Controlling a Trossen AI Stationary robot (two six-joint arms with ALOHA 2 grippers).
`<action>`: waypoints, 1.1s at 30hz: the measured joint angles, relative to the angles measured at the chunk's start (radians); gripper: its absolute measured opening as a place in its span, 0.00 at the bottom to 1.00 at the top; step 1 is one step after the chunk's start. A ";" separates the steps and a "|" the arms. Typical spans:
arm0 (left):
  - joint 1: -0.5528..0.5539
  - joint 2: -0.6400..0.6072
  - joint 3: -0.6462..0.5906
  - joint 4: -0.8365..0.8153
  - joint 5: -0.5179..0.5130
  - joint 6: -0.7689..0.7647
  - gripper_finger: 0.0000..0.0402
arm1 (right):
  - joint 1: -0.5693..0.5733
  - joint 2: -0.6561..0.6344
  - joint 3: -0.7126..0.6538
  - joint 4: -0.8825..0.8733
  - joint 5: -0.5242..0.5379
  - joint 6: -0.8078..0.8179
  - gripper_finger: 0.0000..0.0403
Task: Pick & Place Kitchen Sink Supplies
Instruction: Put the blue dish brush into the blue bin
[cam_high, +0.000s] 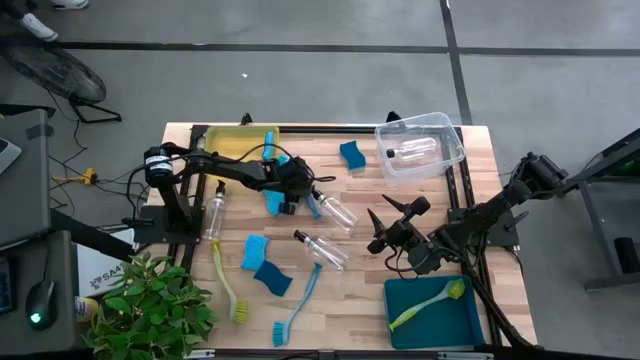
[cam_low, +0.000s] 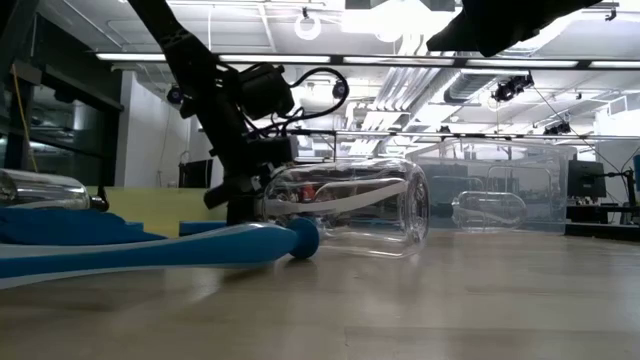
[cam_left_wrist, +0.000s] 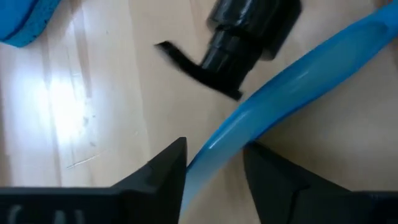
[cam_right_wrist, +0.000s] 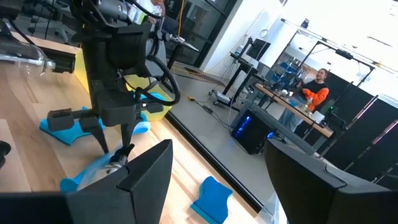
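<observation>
Blue brush handle (cam_left_wrist: 273, 112) sits right between my left end effector (cam_left_wrist: 214, 165) fingers, straddled, not yet pinched; black bottle top (cam_left_wrist: 239, 37) just beyond on the desk (cam_left_wrist: 81, 112). From above, that end effector (cam_high: 296, 190) is down mid-desk over the short blue brush (cam_high: 312, 204), beside a clear bottle (cam_high: 338, 210). Clear bin (cam_high: 420, 146) at the far side holds one bottle (cam_high: 412, 150). Teal bin (cam_high: 434, 314) holds a yellow-green brush (cam_high: 428, 304). My right end effector (cam_high: 385, 228) hovers wide open, empty, above the desk, beyond the teal bin. Loose: blue sponge (cam_high: 351, 153), second bottle (cam_high: 322, 250), sponges (cam_high: 263, 266), long blue brush (cam_high: 299, 296).
</observation>
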 joint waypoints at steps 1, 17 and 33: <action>0.001 0.000 0.000 0.000 -0.007 0.000 0.32 | 0.000 0.000 0.000 0.000 0.000 0.000 0.61; -0.002 0.000 0.029 0.084 -0.018 -0.017 0.11 | 0.000 0.000 0.000 -0.001 -0.004 0.000 0.62; -0.111 0.001 0.225 0.049 -0.255 -0.055 0.10 | 0.000 0.000 0.000 -0.101 -0.142 0.161 0.62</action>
